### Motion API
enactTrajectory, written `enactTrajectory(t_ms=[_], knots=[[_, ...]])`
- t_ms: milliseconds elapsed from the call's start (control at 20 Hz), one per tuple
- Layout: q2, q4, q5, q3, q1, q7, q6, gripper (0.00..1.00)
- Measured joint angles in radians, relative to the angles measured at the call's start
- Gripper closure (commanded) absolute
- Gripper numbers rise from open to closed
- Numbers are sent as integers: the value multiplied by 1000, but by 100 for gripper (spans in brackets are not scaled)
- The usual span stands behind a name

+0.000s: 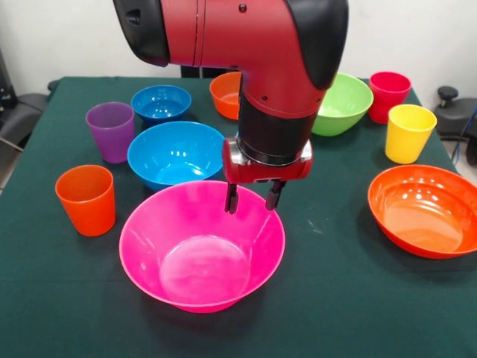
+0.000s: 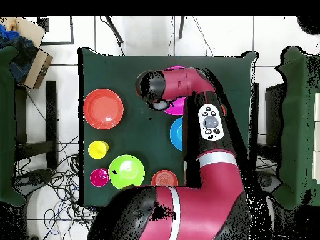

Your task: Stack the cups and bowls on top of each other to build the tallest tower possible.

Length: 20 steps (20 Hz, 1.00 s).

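Observation:
A large pink bowl [image 1: 201,253] stands at the table's near middle; only a sliver of the pink bowl [image 2: 175,106] shows in the overhead view. My gripper [image 1: 253,198] hangs open over its far rim, fingers [image 1: 232,200] apart with nothing between them. Behind it sits a blue bowl [image 1: 176,153], with a smaller blue bowl [image 1: 161,103] further back. A purple cup [image 1: 111,131] and an orange cup [image 1: 86,199] stand at the left. At the right are a green bowl [image 1: 343,103], a red cup [image 1: 389,95], a yellow cup [image 1: 408,132] and a wide orange bowl [image 1: 425,210].
A small orange bowl [image 1: 226,95] is partly hidden behind the arm. From above, the arm covers the gripper and the middle of the green table cloth [image 2: 137,69]. Cables and furniture lie on the floor around the table.

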Motion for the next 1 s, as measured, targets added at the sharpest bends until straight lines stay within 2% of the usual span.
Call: enactTrajectory(t_ms=[1000], knots=[[-27, 0, 34, 0, 0, 0, 21, 0]])
